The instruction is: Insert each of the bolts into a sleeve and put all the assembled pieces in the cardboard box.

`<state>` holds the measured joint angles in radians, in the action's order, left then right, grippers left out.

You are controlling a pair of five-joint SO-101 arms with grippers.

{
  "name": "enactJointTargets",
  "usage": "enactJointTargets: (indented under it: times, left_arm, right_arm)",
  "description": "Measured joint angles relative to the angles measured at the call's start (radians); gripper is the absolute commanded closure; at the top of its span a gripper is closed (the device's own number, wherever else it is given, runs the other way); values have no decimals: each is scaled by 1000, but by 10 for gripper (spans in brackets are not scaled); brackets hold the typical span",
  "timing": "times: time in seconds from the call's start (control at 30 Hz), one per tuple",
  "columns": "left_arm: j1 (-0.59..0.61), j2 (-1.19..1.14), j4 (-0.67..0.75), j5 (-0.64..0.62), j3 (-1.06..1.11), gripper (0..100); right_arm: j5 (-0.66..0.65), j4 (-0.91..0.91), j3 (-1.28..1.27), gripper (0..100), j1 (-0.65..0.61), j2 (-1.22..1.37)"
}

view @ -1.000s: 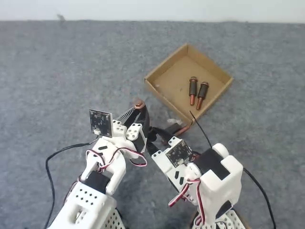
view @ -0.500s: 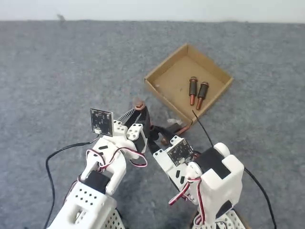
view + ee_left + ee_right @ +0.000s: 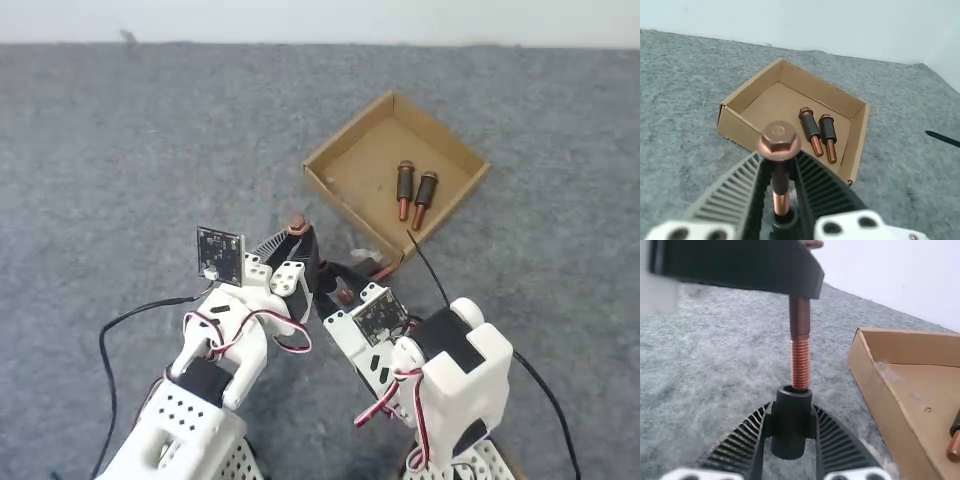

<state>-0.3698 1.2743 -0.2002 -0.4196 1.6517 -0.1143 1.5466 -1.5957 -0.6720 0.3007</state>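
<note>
My left gripper [image 3: 780,172] is shut on a copper bolt [image 3: 778,165], held upright with its hex head [image 3: 296,221] on top. Right under it my right gripper [image 3: 790,432] is shut on a black sleeve [image 3: 790,420]. The bolt's threaded tip [image 3: 800,364] is just entering the sleeve's mouth. Both grippers meet in front of the cardboard box [image 3: 344,148]. Two assembled bolt-and-sleeve pieces [image 3: 414,193] lie side by side inside the box [image 3: 765,102].
Grey carpet covers the whole table. The box's near corner [image 3: 860,347] stands close beside the grippers. A thin black cable [image 3: 425,268] runs from the right arm toward the box. Open carpet lies to the left and far side.
The right gripper has stayed about where it was with the sleeve, under the bolt. The left gripper has shifted slightly toward it, and the bolt's tip now meets the sleeve.
</note>
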Motion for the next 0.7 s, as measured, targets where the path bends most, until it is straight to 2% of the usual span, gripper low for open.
enactJointTargets:
  times: [0.5, 0.6, 0.7]
  left_arm:
    - [0, 0, 0, 0, -3, 987]
    - [0, 0, -57, 0, -37, 987]
    - [-14, -15, -186, -2, -83, 987]
  right_arm:
    - [0, 0, 0, 992, 0, 0]
    - [-12, 2, 0, 992, 0, 0]
    - [-52, 3, 0, 992, -6, -2]
